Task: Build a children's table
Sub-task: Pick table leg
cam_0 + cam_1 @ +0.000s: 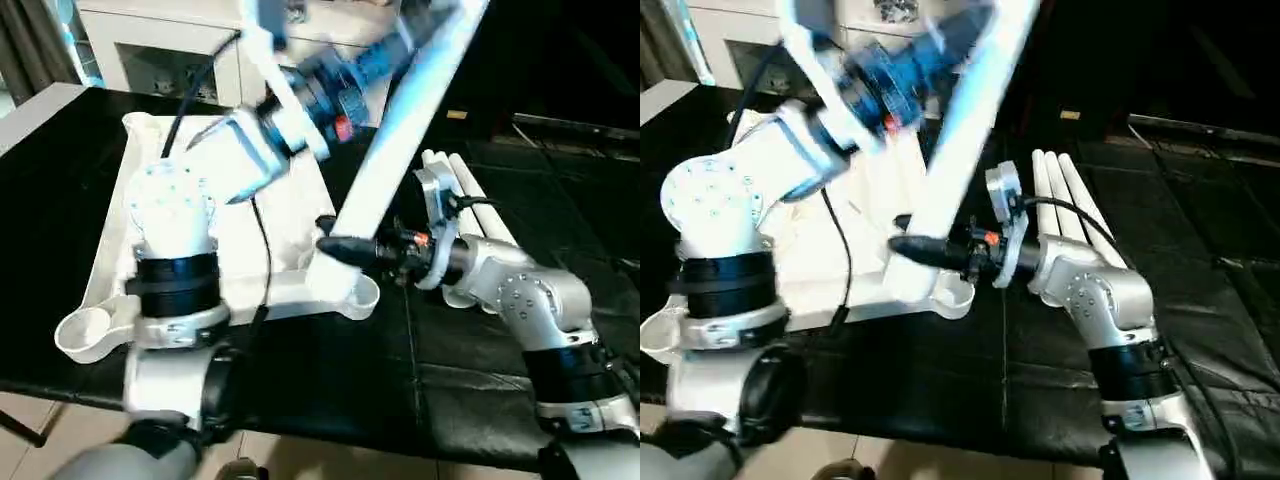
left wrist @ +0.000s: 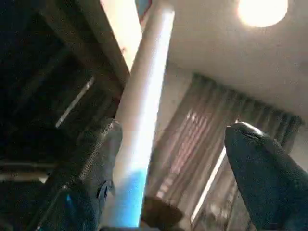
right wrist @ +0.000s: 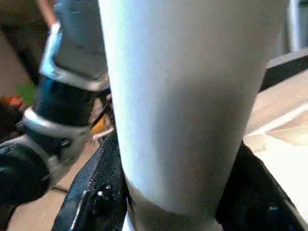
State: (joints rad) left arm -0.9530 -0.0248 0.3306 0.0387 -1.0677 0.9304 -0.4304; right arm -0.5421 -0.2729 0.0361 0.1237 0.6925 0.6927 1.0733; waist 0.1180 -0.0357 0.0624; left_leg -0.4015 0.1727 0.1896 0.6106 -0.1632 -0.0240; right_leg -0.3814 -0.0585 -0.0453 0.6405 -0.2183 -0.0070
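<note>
On the black padded bench [image 1: 470, 400], the right gripper [image 1: 340, 248] is clenching the light, stiff, slippery white tapered plastic leg [image 1: 385, 160] near its base, at five o'clock of the white ribbed tabletop [image 1: 290, 215]; the left gripper [image 2: 168, 159] is standing released around the leg's upper shaft.

The leg [image 1: 400, 130] is smooth white plastic with a soft sheen, like the tabletop [image 1: 290, 215] under it; beneath lies matt black padded cloth [image 1: 470, 380].

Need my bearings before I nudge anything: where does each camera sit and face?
Head eyes: look down over both silver forearms at the tabletop and the leaning leg.
Left wrist: looks up along the leg, with one finger standing apart.
Right wrist: close on the leg base between its fingers.
Shared: that leg.
</note>
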